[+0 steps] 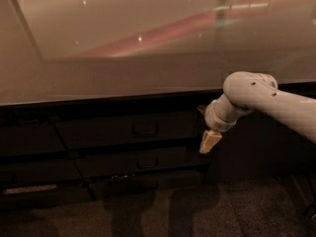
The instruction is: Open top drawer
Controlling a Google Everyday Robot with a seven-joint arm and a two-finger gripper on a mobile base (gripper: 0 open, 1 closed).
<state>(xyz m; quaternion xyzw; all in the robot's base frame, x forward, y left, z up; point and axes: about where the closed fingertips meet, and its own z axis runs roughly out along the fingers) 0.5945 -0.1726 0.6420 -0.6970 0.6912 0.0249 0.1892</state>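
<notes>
The top drawer [128, 130] is a wide dark front just under the countertop edge, with a small dark curved handle [144, 130] at its centre. It sits flush with the fronts around it. My gripper [209, 141] hangs from the white arm [261, 100] that reaches in from the right. It is at the drawer's right end, well to the right of the handle and apart from it. Two pale tan fingers show, spread apart, one pointing down.
A glossy pale countertop [148, 58] fills the upper half of the view. A slimmer drawer front with a similar handle [143, 163] lies below the top one. More dark fronts [29, 142] stand at the left. Dark carpet [197, 211] covers the floor.
</notes>
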